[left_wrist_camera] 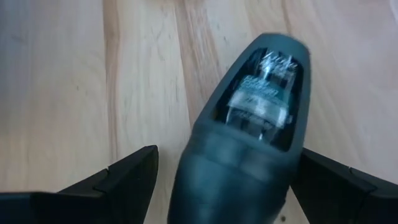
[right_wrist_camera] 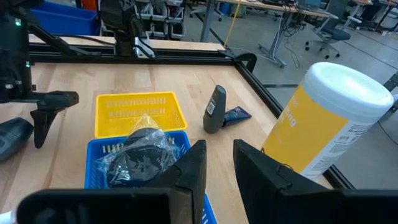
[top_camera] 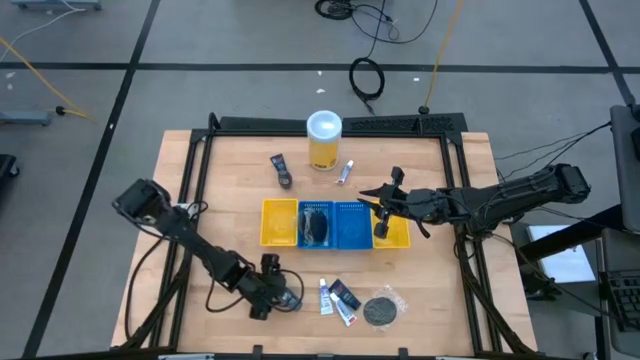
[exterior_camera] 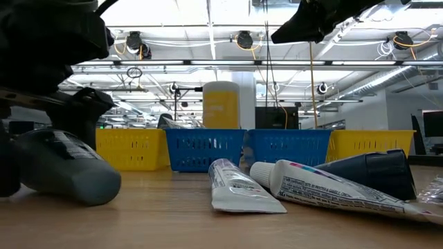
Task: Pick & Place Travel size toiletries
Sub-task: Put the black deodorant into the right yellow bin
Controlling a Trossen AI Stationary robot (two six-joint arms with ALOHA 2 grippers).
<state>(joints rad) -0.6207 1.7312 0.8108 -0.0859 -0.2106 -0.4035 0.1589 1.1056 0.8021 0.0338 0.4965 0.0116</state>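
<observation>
My left gripper (left_wrist_camera: 230, 155) is low over the table's near left part (top_camera: 283, 292), open, with one finger on either side of a dark oval piece (left_wrist_camera: 249, 124) lying flat on the wood. My right gripper (right_wrist_camera: 219, 155) hovers above the row of trays (top_camera: 378, 212), narrowly open and empty. A black disc in clear wrap (right_wrist_camera: 140, 155) lies in a blue tray (top_camera: 315, 225). White tubes (top_camera: 325, 297), a dark tube (top_camera: 343, 293) and another wrapped disc (top_camera: 380, 310) lie near the near edge. Two dark tubes (top_camera: 282, 172) and a small white tube (top_camera: 346, 172) lie toward the far edge. My left gripper comes slanting down over the dark oval piece (exterior_camera: 62, 166), its fingers lying along the piece's sides. One finger (left_wrist_camera: 134, 177) stands clearly apart from it. Whether the other finger (left_wrist_camera: 336, 183) touches it I cannot tell. The piece rests on the table.
Yellow and blue trays (top_camera: 280, 222) stand in a row at the table's middle. A tall yellow canister with a white lid (top_camera: 324, 140) stands behind them. A black frame (top_camera: 330, 125) borders the far edge. Bare wood lies on the table's near left (top_camera: 200, 300).
</observation>
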